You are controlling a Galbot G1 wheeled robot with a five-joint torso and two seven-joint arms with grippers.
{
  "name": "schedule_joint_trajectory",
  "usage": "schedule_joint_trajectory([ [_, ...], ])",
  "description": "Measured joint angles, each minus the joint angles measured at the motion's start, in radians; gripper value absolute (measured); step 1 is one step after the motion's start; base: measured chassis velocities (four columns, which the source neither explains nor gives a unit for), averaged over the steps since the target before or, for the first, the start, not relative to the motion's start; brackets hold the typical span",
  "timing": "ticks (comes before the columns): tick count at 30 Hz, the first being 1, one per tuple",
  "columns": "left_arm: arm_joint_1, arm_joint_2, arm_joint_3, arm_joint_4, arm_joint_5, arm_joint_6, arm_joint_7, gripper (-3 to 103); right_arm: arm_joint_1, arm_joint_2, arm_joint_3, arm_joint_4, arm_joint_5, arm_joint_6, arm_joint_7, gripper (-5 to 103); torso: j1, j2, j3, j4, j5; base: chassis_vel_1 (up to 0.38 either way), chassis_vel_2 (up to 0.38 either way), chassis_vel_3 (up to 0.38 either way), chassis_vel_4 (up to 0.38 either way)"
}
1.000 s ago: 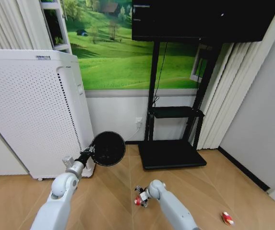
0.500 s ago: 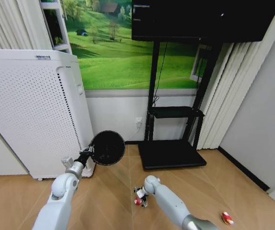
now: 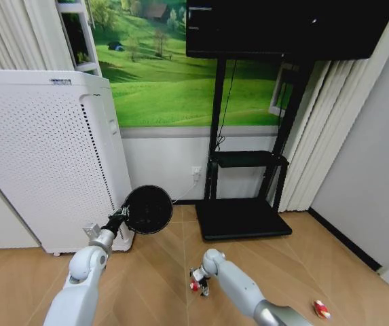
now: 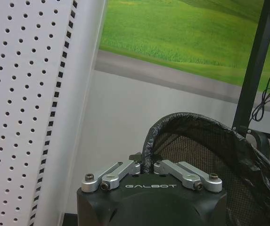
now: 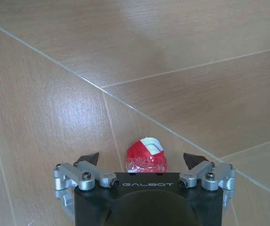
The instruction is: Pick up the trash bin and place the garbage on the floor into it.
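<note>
The left gripper (image 4: 146, 165) has drifted slightly left, fingers pinched on the trash bin (image 3: 148, 210) rim, held aloft; the right gripper (image 5: 143, 162) has settled lower — jaws spread wide around the red-and-white garbage (image 5: 146, 157) on the floor (image 5: 172, 42) — ready to close.

The trash bin (image 4: 205, 150) looks like black wire mesh lined with a crinkled, glossy plastic bag. The floor (image 5: 172, 56) is smooth wood with a soft sheen, and the red-and-white garbage (image 5: 146, 156) looks crumpled and shiny.
</note>
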Motion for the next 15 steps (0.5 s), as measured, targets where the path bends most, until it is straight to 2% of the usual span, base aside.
schedule_joint_trajectory([
  [2, 0.001, -0.008, 0.001, -0.001, 0.003, -0.001, 0.003, 7, 0.005, 0.017, -0.001, -0.022, -0.002, -0.002, 0.009, 91, 0.0, 0.0, 0.0, 0.0, 0.0, 0.0, 0.0, 0.0, 0.0],
  [3, 0.001, -0.008, 0.001, -0.001, 0.003, -0.001, 0.003, 7, 0.005, 0.017, -0.001, -0.022, -0.002, -0.002, 0.009, 91, 0.0, 0.0, 0.0, 0.0, 0.0, 0.0, 0.0, 0.0, 0.0],
  [5, 0.002, -0.008, 0.002, -0.005, 0.004, -0.001, 0.003, 7, 0.005, 0.026, -0.001, -0.031, -0.002, -0.006, 0.015, 80, 0.0, 0.0, 0.0, 0.0001, 0.0, 0.0, 0.0, 0.0, 0.0],
  [6, 0.002, -0.008, 0.002, -0.005, 0.004, -0.001, 0.003, 7, 0.005, 0.026, -0.001, -0.031, -0.002, -0.006, 0.015, 80, 0.0, 0.0, 0.0, 0.0001, 0.0, 0.0, 0.0, 0.0, 0.0],
  [9, 0.001, 0.0, 0.0, -0.007, 0.003, -0.001, 0.003, 7, 0.004, 0.031, -0.002, -0.04, -0.005, -0.007, 0.035, 65, 0.0, 0.0, 0.0, 0.0, 0.0, 0.0, 0.0, 0.0, 0.0],
  [11, 0.001, 0.001, -0.001, -0.007, 0.002, -0.001, 0.003, 7, 0.004, 0.032, -0.001, -0.04, -0.006, -0.007, 0.037, 65, 0.0, 0.0, 0.0, 0.0, 0.0, 0.0, 0.0, 0.0, 0.0],
  [12, 0.0, 0.001, -0.002, -0.007, 0.001, -0.001, 0.004, 7, 0.003, 0.033, -0.001, -0.041, -0.006, -0.007, 0.041, 54, 0.0, 0.0, 0.0, 0.0001, 0.0, 0.0, 0.0, 0.0, 0.0],
  [13, 0.0, 0.001, -0.002, -0.007, 0.001, -0.001, 0.004, 7, 0.003, 0.033, -0.001, -0.041, -0.006, -0.007, 0.041, 54, 0.0, 0.0, 0.0, 0.0001, 0.0, 0.0, 0.0, 0.0, 0.0],
  [14, 0.001, 0.0, -0.002, -0.008, 0.001, -0.001, 0.005, 7, 0.003, 0.033, -0.001, -0.042, -0.006, -0.007, 0.043, 48, 0.0, 0.0, 0.0, 0.0001, 0.0, 0.0, 0.0, 0.0, 0.0],
  [15, 0.005, -0.003, 0.001, -0.01, 0.001, 0.0, 0.008, 7, 0.003, 0.033, 0.002, -0.044, -0.005, -0.007, 0.048, 37, 0.0, 0.0, 0.0, 0.0, 0.0, 0.0, 0.0, 0.0, 0.0],
])
